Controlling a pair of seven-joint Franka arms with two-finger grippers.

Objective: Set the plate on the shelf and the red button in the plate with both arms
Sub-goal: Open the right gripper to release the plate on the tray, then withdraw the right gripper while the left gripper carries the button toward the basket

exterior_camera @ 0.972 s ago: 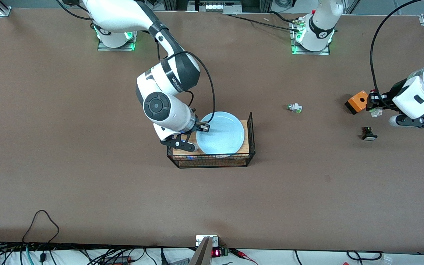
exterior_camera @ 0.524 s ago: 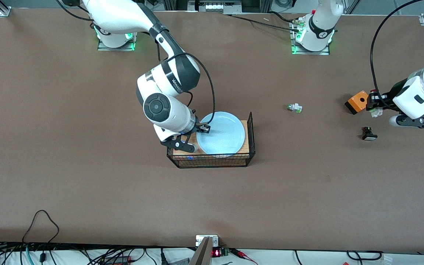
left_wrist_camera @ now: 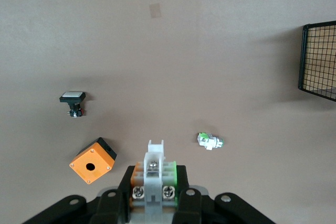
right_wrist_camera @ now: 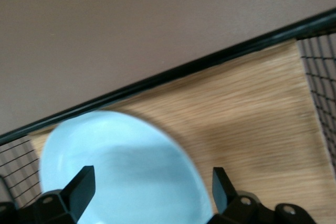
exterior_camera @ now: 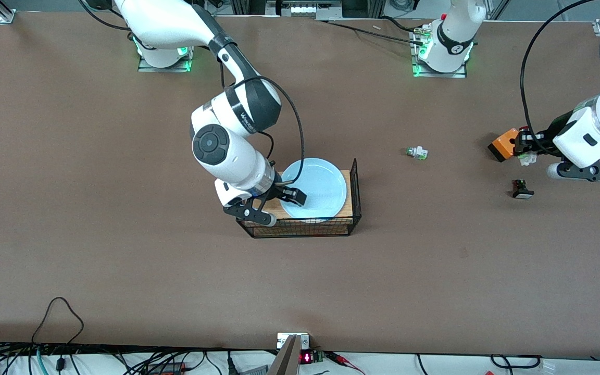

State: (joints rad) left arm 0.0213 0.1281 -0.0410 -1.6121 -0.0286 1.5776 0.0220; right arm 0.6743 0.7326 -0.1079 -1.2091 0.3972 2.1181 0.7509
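Plate (exterior_camera: 314,188) lies in the wire basket (exterior_camera: 354,177), our right hand (exterior_camera: 290,195) spread empty above it; our left hand (exterior_camera: 525,147), clamped on the red button (left_wrist_camera: 153,174), next needs lowering beside the orange box (exterior_camera: 504,144).

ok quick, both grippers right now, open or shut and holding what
left gripper: shut on the red button, over the orange box.
right gripper: open, holding nothing, over the plate in the wire tray.

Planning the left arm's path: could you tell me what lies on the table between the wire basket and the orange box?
Only a small white and green switch part lies between the black wire basket and the orange box, as the front view shows.
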